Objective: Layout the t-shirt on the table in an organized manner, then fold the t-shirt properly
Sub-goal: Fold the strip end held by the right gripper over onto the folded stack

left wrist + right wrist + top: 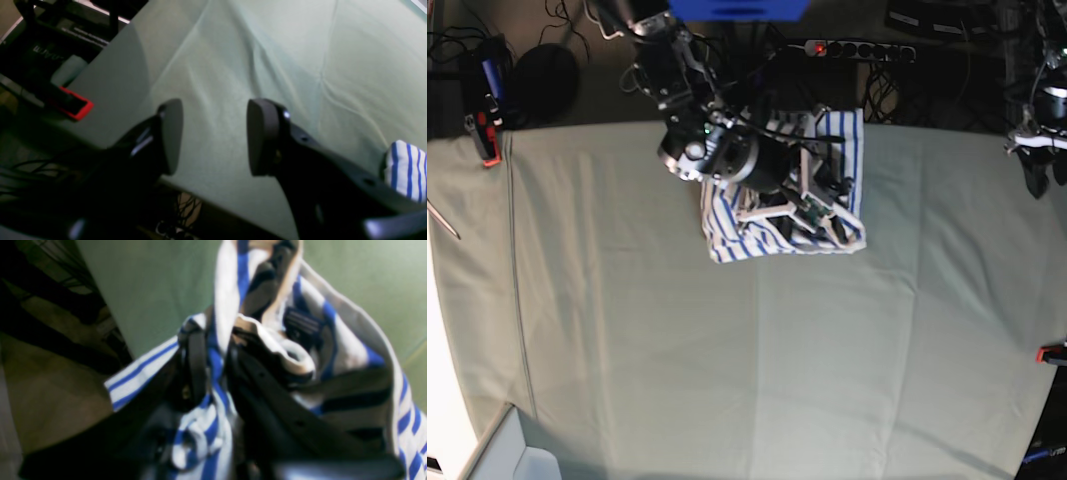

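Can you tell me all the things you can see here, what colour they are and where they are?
Soft white t-shirt with thin blue stripes: one, white and blue, bunched up at the far middle of the table, under the right arm.
Wide flat table under pale grey-green cloth: one, grey-green, fills most of the base view.
Small red clamps: at least two seen, red, at the table's edges.
Black power strip with a red light: one, black, beyond the far edge.
Left gripper: one, black, open over bare cloth near the table's edge.
Right gripper: one, black, wrapped in the shirt's folds; its jaws are too hidden to judge.
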